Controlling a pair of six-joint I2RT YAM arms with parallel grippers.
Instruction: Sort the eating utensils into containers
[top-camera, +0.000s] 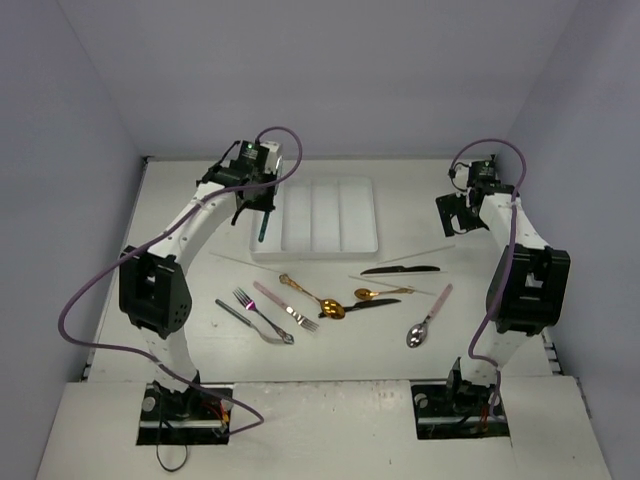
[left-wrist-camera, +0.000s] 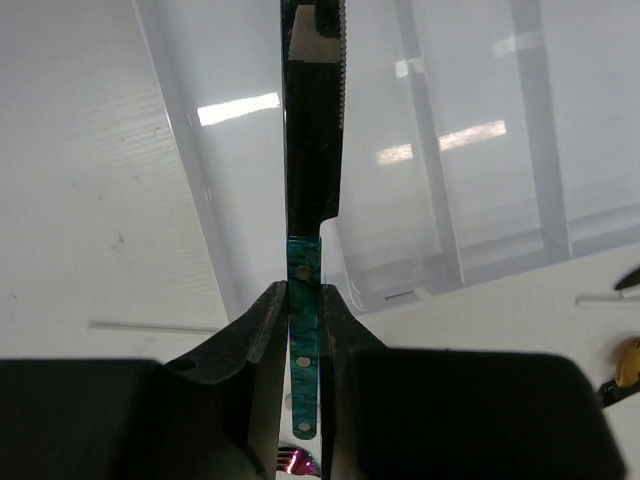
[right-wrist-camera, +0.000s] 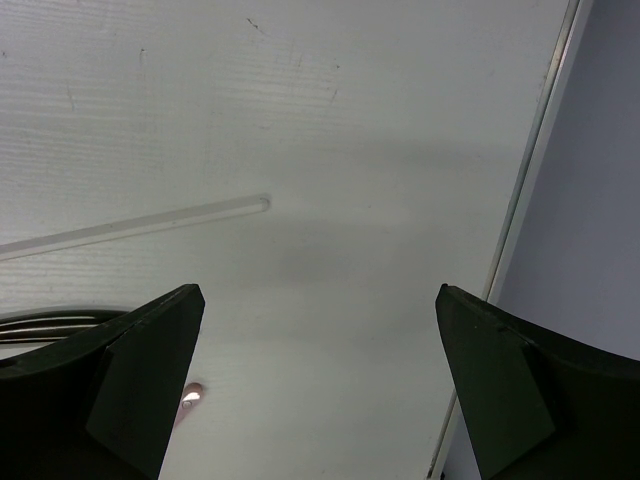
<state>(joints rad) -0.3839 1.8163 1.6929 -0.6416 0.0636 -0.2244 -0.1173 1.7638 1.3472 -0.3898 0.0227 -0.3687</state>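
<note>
Presently left hand (left-wrist-camera: 303, 300) clamped on the teal handle of knife (left-wrist-camera: 315, 150), blade running over the leftmost slot of tray (left-wrist-camera: 500, 150) (lengthwise, likely so it drops in without bridging a divider). Meanwhile right hand (right-wrist-camera: 318, 292) spread wide, empty, parked over bare surface (right-wrist-camera: 300, 100) near a chopstick (right-wrist-camera: 140, 225). Other utensils (top-camera: 330, 308) lie loose on the surface. No labels or writing legible.

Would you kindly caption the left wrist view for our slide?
Left end effector holds a teal-handled knife above the tray.

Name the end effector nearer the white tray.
Left. The left end effector hangs over the tray at its left edge; the right end effector stands apart beyond its right side.
</note>
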